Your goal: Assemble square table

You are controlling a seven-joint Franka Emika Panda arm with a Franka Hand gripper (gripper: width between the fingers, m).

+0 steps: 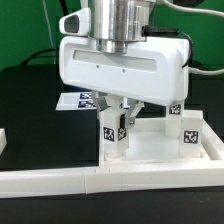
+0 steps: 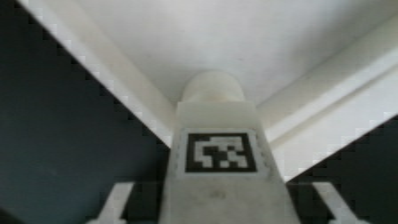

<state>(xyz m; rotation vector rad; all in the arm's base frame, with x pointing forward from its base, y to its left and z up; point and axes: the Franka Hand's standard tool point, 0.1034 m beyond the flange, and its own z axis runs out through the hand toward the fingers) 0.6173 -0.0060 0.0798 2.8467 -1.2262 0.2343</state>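
I see the black table (image 1: 25, 110) under everything. On it sits the white top (image 1: 150, 150), rim up, and I use that as my reference. The long white wall (image 1: 60, 180) runs along the top's near edge, touching or nearly so. The marker board (image 1: 78, 100) lies flat on the black surface beyond the top, toward the exterior view's left, partly hidden by the arm.

The arm's white wrist housing (image 1: 125, 65) hangs directly over the top and leaves most of its middle in view. The gripper (image 1: 117, 125) points straight down from it.

One leg (image 1: 113, 135) stands upright at the top's near corner on the exterior view's left, tag facing the camera. The two fingers (image 1: 127, 115) flank it. In the wrist view the leg (image 2: 219, 130) runs up the centre between both fingertips (image 2: 116, 205), with the top's rim on either side of it. The pads are pressing the leg, not just bracketing it.

A second leg (image 1: 188, 130) stands upright at the top's corner on the exterior view's right, well clear of the gripper. A third tagged leg (image 1: 176, 107) shows just behind it, at the top's far side, half hidden by the housing.
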